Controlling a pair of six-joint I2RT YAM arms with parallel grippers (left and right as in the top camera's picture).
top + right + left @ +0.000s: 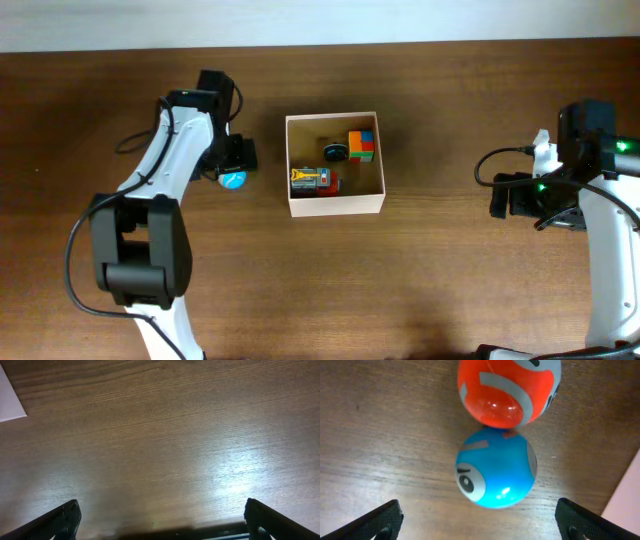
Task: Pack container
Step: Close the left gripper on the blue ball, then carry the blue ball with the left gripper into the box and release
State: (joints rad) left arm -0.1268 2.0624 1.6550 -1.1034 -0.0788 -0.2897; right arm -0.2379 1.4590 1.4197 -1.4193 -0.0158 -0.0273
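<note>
The container is a square white-walled box with a tan floor at the table's middle. It holds a multicoloured cube, a small black round piece and a yellow and red toy vehicle. A blue ball lies on the table left of the container. In the left wrist view the blue ball touches a red and grey ball. My left gripper is open, just short of the blue ball. My right gripper is open and empty over bare wood at the far right.
The table is dark brown wood. A pale container wall shows at the right edge of the left wrist view, and a white corner of it shows at the upper left of the right wrist view.
</note>
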